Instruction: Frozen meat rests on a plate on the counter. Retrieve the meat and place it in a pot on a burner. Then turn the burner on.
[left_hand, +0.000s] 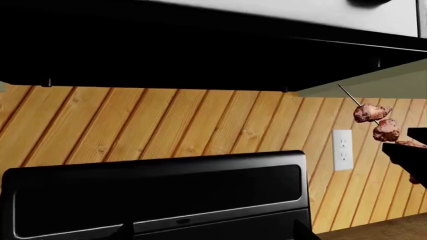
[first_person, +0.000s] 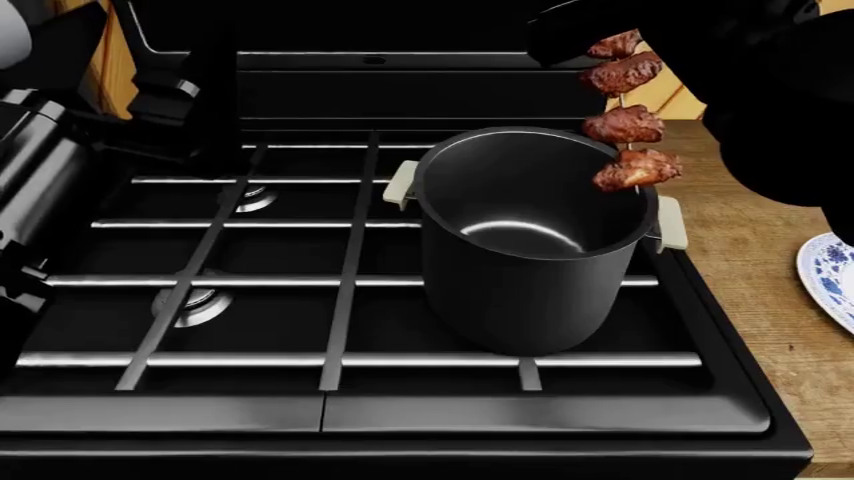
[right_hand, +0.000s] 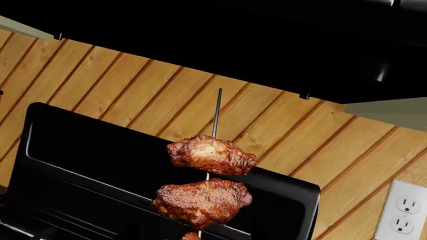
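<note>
My right gripper (first_person: 627, 40) is gripping the one meat (first_person: 625, 125) skewer, four chunks showing, above the single pot (first_person: 534, 240).

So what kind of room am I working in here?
Most likely a home kitchen: a black gas stove with grates and burners, a steel pot on it, a wooden counter alongside, and a plank backsplash with a wall outlet.
</note>
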